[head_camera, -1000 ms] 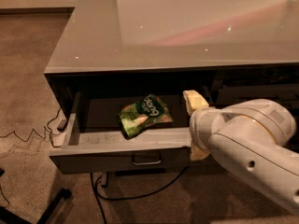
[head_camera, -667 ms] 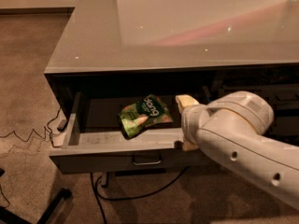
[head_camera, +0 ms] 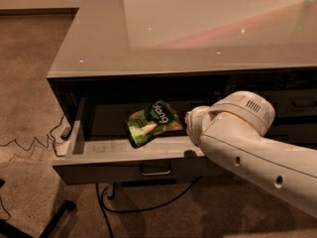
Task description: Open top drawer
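We see top drawer (head_camera: 101, 172) pulled well out from under grey tabletop (head_camera: 99, 43), open, sitting level. Front wide, flat, dark grey. Small rectangular metal pull (head_camera: 155, 170) at centre of front. Inner tray light grey, with scuff marks along front rim. Left side wall in view, running back into dark cabinet opening. Drawer's right end covered by white arm (head_camera: 247, 143). We can barely see gripper: mostly hidden behind arm, in drawer just right of green bag.
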You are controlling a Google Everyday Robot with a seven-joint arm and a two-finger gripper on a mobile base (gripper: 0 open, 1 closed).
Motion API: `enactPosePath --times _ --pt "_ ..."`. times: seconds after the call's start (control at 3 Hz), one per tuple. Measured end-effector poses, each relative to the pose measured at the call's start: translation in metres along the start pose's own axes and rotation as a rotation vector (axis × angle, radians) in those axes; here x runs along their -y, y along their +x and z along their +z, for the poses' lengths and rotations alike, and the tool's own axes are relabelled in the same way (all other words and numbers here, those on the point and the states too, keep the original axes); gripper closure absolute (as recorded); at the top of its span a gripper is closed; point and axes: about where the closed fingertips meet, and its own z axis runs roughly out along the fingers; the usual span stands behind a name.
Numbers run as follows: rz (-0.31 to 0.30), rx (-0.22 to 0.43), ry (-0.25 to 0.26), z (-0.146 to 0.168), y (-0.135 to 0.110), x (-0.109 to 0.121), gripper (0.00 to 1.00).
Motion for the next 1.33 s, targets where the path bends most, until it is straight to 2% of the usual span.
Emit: enactPosePath --times 0.33,0.67,1.0,1.33 --pt "0.000 0.000 0.000 0.000 0.000 0.000 0.88" --pt "-0.030 -0.043 0.031 -0.004 0.004 0.011 1.00" --pt "0.012 -0.055 0.084 0.015 0.033 0.047 1.00" --pt "0.082 -0.025 0.021 0.061 0.063 0.057 1.00"
